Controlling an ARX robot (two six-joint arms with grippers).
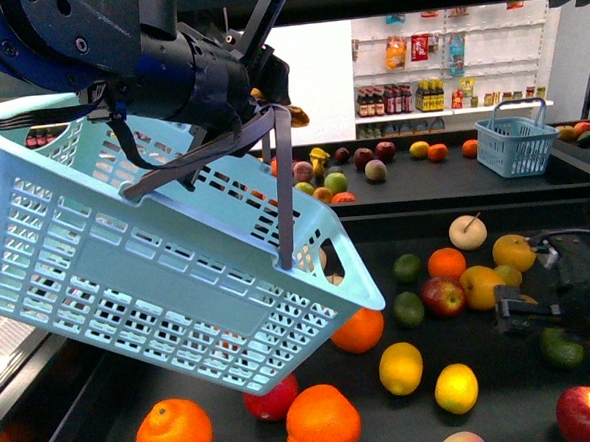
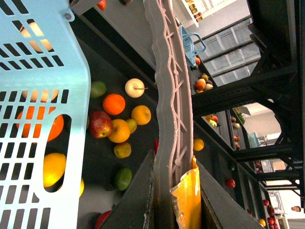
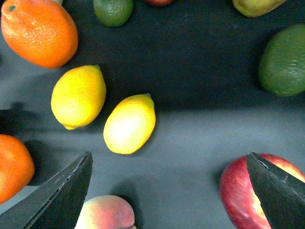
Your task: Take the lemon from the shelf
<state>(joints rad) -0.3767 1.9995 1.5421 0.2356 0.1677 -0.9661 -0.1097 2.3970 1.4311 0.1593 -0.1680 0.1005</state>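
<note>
Two yellow lemons lie side by side on the shelf's black deck (image 1: pixel 515 373): one lemon (image 1: pixel 400 368) and, to its right, another (image 1: pixel 455 387). In the right wrist view the nearer lemon (image 3: pixel 129 124) lies just beyond the gap of my open right gripper (image 3: pixel 169 155), with the second lemon (image 3: pixel 78 96) beside it. Nothing is between the fingers (image 3: pixel 62 195). From the front, the right gripper (image 1: pixel 516 313) hovers low at the right edge. My left gripper (image 2: pixel 175 160) is shut on the grey basket handle (image 2: pixel 167 95) and holds the light blue basket (image 1: pixel 147 260) tilted above the deck.
Oranges (image 1: pixel 322 422), a red apple (image 3: pixel 248 188), a peach (image 3: pixel 105 212), limes (image 1: pixel 409 308) and an avocado (image 3: pixel 284 59) crowd around the lemons. A small blue basket (image 1: pixel 516 145) stands on the upper deck. White wall shelving with bottles (image 1: pixel 446 61) is behind.
</note>
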